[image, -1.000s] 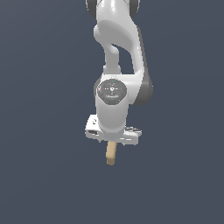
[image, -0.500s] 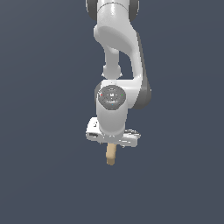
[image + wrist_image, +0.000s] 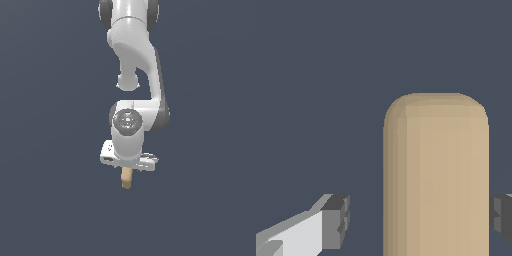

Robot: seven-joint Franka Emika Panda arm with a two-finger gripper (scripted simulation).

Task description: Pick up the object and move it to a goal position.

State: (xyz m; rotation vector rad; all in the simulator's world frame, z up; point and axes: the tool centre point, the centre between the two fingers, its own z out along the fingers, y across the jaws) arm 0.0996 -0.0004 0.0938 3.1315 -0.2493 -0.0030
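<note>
Presently, the gripper (image 3: 127, 169) points down with the tan object (image 3: 126, 178) lying flat below it. Wrist view: 1 finger pad (image 3: 336, 221) stands apart from the bar, so the grip is open. Close the fingers on the bar first

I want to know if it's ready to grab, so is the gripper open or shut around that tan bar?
Open. In the wrist view the gripper has one finger pad clearly apart from the tan bar; the other pad sits close beside it.
</note>
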